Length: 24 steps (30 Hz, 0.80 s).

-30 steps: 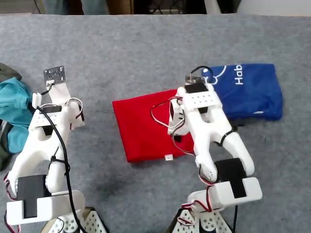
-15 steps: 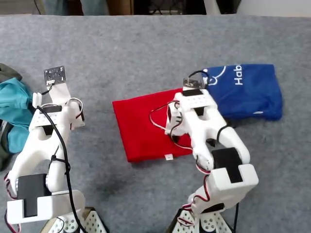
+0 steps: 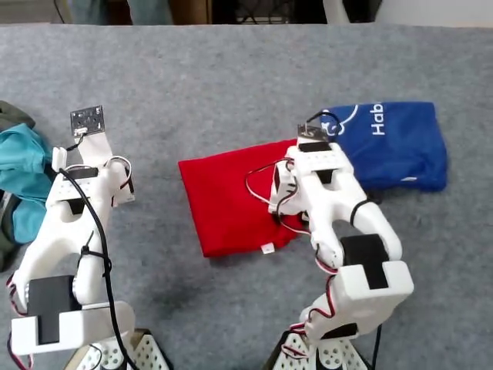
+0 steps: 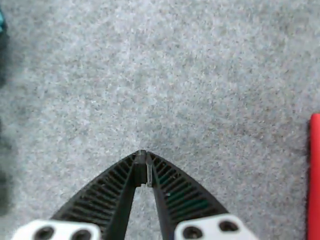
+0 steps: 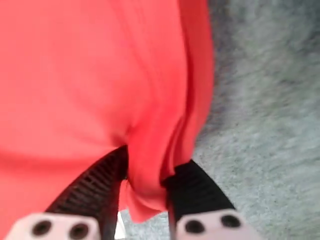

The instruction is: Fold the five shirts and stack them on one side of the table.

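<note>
At the table's left edge lies a loose heap of clothing, a teal shirt (image 3: pixel 21 162) on top and a dark green garment (image 3: pixel 11 116) at its far side. Just right of it the left arm (image 3: pixel 73 223) stretches away from the near edge, its left gripper (image 4: pixel 144 160) hanging over bare grey table covering (image 3: pixel 231 77) with the two black fingers pressed together at the tips and nothing between them. A sliver of the red shirt (image 4: pixel 315 175) shows at the edge of that arm's wrist view.

The red shirt (image 3: pixel 227 196) lies folded flat in the middle of the table. The right arm (image 3: pixel 339 223) leans over its right side, and the right gripper (image 5: pixel 150 160) pinches a bunched fold of the red cloth along that edge. Right of it, slightly farther off, rests a folded blue shirt (image 3: pixel 397 142) with white print; the arm hides whether the two shirts touch.
</note>
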Tool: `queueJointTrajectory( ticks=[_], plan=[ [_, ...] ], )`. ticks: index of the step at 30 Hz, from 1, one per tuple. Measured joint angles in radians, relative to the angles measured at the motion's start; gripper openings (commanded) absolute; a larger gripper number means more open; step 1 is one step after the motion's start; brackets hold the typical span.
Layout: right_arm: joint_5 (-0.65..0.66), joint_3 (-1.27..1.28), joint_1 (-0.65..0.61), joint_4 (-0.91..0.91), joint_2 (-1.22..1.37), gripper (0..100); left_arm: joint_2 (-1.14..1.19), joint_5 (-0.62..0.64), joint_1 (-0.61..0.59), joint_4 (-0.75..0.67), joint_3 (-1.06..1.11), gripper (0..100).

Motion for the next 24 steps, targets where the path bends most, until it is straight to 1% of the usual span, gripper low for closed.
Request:
queueJointTrajectory(
  ticks=[5, 11, 14, 18, 24],
  plan=[
    [0.018, -0.038, 0.002, 0.094, -0.069, 1.4, 0.000, 0.000, 0.000, 0.000, 0.000, 3],
    [0.187, -0.212, 0.026, 0.189, -0.172, 1.4, 0.000, 0.000, 0.000, 0.000, 0.000, 3],
    [0.249, -0.354, 0.083, 0.206, -0.178, 1.4, 0.000, 0.000, 0.000, 0.000, 0.000, 3],
    [0.362, -0.532, 0.169, 0.213, -0.166, 1.4, 0.000, 0.000, 0.000, 0.000, 0.000, 3],
    [0.525, -0.773, 0.345, 0.215, -0.025, 1.4, 0.000, 0.000, 0.000, 0.000, 0.000, 3]
  ],
)
